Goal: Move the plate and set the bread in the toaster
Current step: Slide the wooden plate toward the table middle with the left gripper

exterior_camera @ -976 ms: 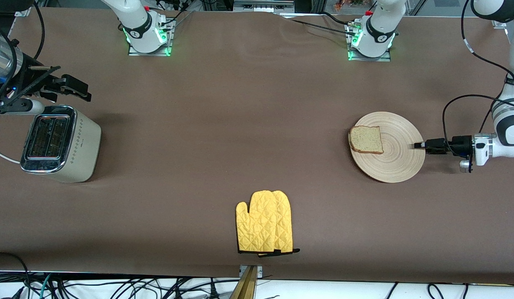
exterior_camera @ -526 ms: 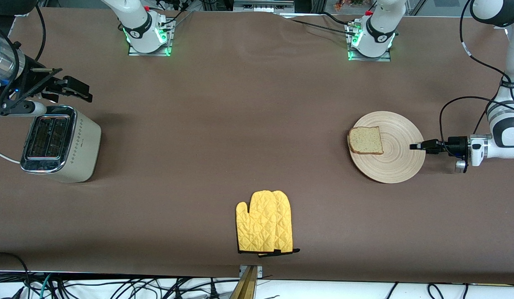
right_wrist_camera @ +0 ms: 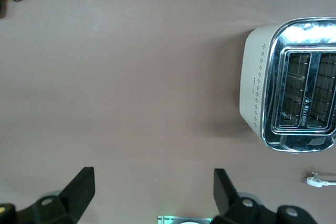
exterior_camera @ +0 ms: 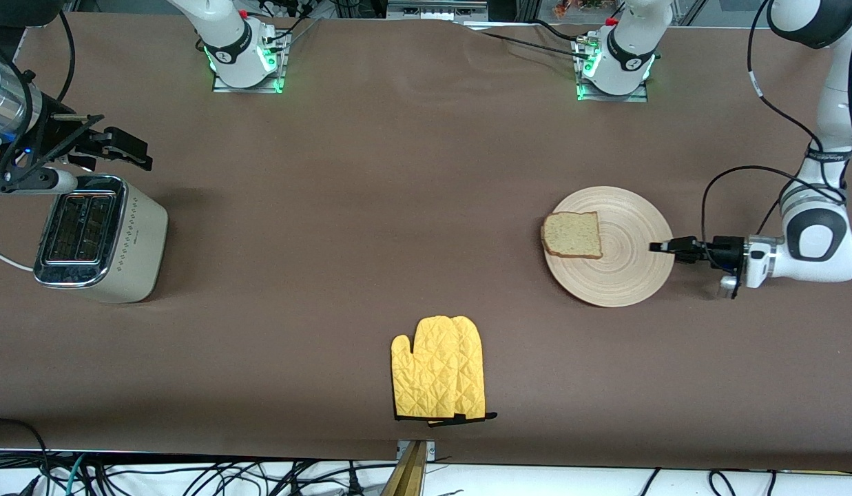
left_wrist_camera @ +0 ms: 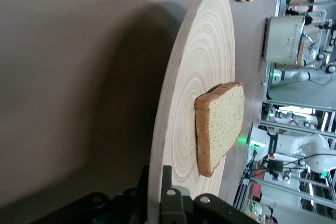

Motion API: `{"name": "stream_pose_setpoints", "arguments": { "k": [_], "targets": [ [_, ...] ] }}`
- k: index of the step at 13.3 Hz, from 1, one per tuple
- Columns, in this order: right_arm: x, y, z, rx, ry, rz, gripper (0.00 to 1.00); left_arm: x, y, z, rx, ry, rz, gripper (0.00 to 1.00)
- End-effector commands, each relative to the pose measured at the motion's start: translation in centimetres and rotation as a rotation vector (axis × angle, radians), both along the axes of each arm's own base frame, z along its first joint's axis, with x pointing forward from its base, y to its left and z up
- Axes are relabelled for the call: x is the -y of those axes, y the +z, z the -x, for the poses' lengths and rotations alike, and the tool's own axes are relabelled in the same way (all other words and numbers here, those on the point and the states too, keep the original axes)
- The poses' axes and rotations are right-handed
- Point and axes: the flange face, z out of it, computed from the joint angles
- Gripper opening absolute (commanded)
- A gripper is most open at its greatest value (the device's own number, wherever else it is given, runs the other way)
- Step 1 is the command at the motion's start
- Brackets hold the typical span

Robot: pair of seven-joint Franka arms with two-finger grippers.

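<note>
The wooden plate (exterior_camera: 610, 246) carrying the bread slice (exterior_camera: 572, 235) has slid from the frame's right toward the centre, since the left gripper (exterior_camera: 658, 246) is pinching its rim, dragging it toward the toaster (exterior_camera: 98, 236) at middle left, where the right gripper (exterior_camera: 138, 153) is waiting spread.

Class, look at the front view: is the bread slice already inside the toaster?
No, the bread slice lies on the wooden plate, apart from the toaster.
</note>
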Motion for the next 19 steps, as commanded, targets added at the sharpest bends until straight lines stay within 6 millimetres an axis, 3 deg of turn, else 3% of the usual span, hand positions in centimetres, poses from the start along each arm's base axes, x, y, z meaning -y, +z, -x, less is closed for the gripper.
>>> {"name": "stream_pose_setpoints", "arguments": {
  "k": [1, 7, 11, 15, 17, 19],
  "targets": [
    [-0.1, 0.3, 0.4, -0.003, 0.007, 0.013, 1.00, 6.1, 1.8, -1.7, -0.032, -0.039, 0.083, 0.00],
    [0.0, 0.3, 0.4, 0.000, 0.018, 0.013, 1.00, 22.0, 3.0, -3.2, -0.128, -0.083, 0.195, 0.00],
    [0.0, 0.3, 0.4, 0.000, 0.021, 0.011, 1.00, 31.8, 2.1, -2.9, -0.061, -0.130, 0.103, 0.00],
    [0.5, 0.4, 0.4, 0.000, 0.027, 0.011, 1.00, 37.0, -0.8, -1.9, -0.050, -0.077, 0.109, 0.00],
    [0.4, 0.4, 0.4, 0.000, 0.027, 0.011, 1.00, 38.7, -0.9, -1.6, -0.040, -0.066, 0.112, 0.00],
    [0.4, 0.4, 0.4, 0.000, 0.027, 0.011, 1.00, 38.7, -1.9, -1.2, -0.046, -0.059, 0.101, 0.00]
  ]
}}
